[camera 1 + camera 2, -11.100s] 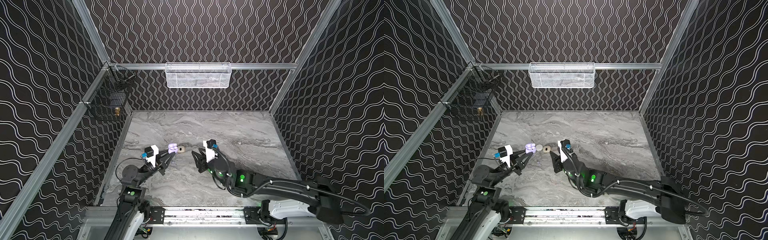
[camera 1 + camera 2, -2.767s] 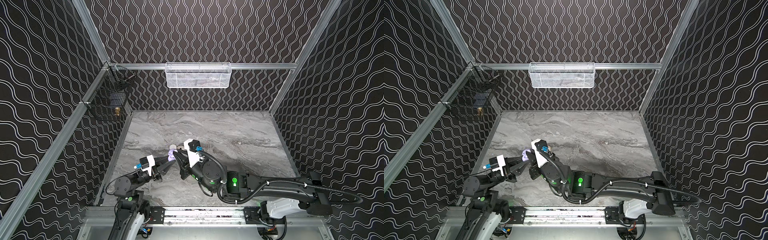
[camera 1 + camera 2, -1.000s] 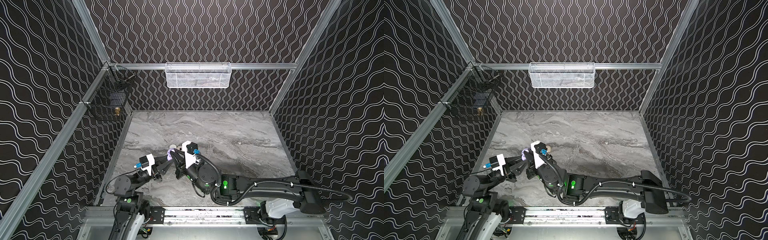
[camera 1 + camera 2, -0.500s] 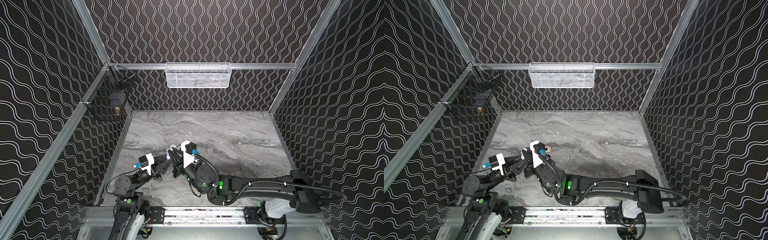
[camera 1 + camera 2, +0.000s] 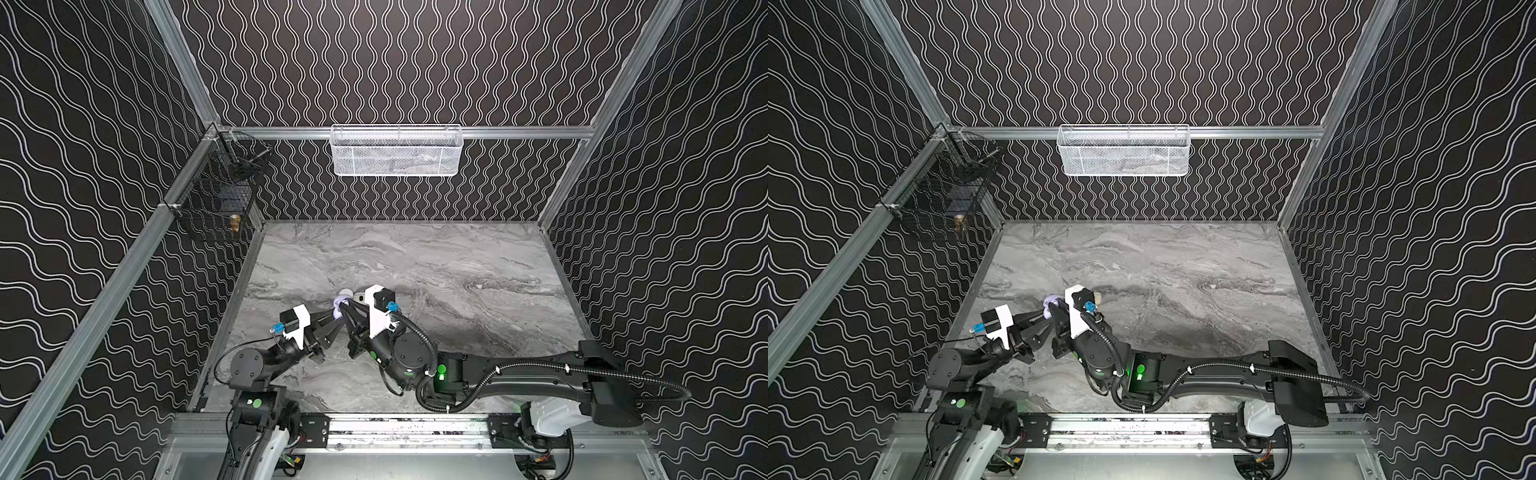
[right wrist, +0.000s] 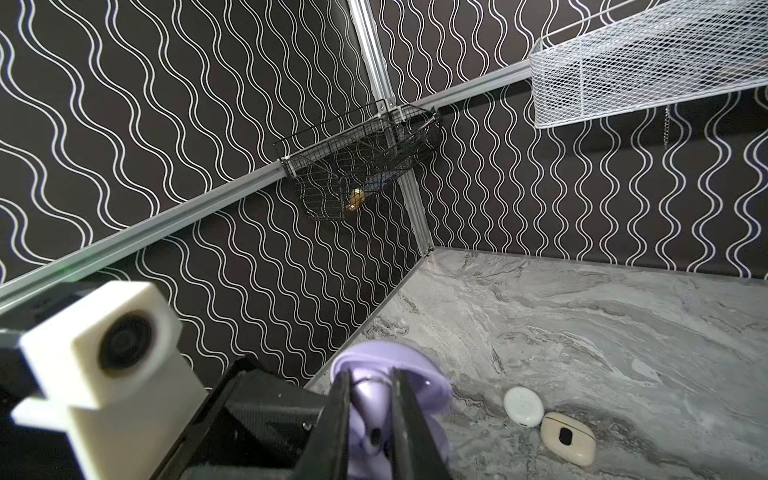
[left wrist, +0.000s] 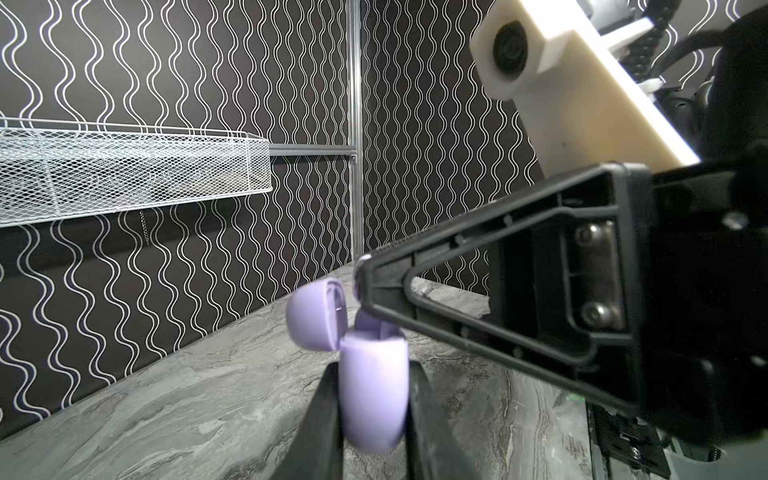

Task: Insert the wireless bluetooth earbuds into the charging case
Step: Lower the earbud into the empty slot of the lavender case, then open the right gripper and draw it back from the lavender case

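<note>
Clamping the open lavender case (image 7: 372,399) in our left gripper (image 7: 372,365), we pinch 1 lavender earbud (image 6: 370,415) in our right gripper (image 6: 370,376), fingers nearly together, at its mouth.

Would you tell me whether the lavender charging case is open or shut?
Open: in the left wrist view the lavender charging case clamped in the left gripper has its lid swung back from the body.

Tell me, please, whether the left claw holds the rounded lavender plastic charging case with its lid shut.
Not quite: the left claw does hold the rounded lavender plastic charging case, but its lid stands open, as the left wrist view shows.
</note>
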`<state>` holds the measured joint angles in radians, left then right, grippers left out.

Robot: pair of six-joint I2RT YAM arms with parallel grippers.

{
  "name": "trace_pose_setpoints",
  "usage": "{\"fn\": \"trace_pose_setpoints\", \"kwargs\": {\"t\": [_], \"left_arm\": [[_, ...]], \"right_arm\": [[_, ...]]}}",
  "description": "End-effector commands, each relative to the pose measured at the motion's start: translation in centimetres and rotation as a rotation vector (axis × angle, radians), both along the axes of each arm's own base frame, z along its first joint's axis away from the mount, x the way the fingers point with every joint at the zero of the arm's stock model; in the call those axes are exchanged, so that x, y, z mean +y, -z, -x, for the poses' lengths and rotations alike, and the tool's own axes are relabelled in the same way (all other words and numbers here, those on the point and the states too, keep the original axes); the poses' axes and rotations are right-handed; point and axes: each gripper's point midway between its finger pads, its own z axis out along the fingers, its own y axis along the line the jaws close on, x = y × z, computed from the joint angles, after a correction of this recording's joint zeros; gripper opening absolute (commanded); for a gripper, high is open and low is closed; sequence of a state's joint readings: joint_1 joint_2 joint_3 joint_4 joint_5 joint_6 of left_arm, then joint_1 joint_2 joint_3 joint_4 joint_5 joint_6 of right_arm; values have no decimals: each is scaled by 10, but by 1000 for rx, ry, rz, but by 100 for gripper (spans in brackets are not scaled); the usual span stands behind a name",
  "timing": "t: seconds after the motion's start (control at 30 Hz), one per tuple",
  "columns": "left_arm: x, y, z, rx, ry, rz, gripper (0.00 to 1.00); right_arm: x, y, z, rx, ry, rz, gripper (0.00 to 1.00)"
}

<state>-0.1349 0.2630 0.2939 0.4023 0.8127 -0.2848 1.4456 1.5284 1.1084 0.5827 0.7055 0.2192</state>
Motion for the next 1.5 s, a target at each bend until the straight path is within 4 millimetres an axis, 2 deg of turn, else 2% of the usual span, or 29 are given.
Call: {"fn": "trace_pose_setpoints", "kwargs": {"t": [0.0,0.1,0.3,0.37,0.53,0.67,0.77,0.87,0.93,1.0,1.1,1.2,1.33,1.47], "left_arm": [[2,-16,6,-79,-8,9,0],[1,-17,8,-88,-1,10,0],[1,-17,10,-95,3,10,0],[1,-17,10,-96,3,10,0],[0,-15,11,-102,12,4,0],[-6,-17,22,-138,84,5,0],[-11,-18,30,-163,148,7,0],[-15,-20,37,-184,201,13,0],[-16,-20,39,-186,217,13,0],[-16,-20,38,-181,222,10,0],[-17,-18,38,-178,230,10,0],[-18,-18,37,-174,234,9,0],[-17,-17,34,-164,230,9,0],[-17,-14,30,-147,216,5,0]], "right_arm": [[2,0,5,5,-33,2,21],[3,-3,6,3,-44,4,27],[2,-7,7,-1,-45,7,47],[-2,-11,6,-2,-37,6,48],[-34,-37,5,-6,3,-13,49],[-63,-50,-2,16,39,8,48],[-73,-41,-24,90,48,79,48],[-69,-12,-61,240,-6,166,47],[-61,5,-76,309,-55,224,46],[-48,17,-82,330,-92,284,44],[-26,25,-76,322,-194,318,44],[-7,21,-62,300,-319,306,42],[-2,9,-43,257,-438,258,42],[-9,-5,-24,202,-512,196,42]]}}
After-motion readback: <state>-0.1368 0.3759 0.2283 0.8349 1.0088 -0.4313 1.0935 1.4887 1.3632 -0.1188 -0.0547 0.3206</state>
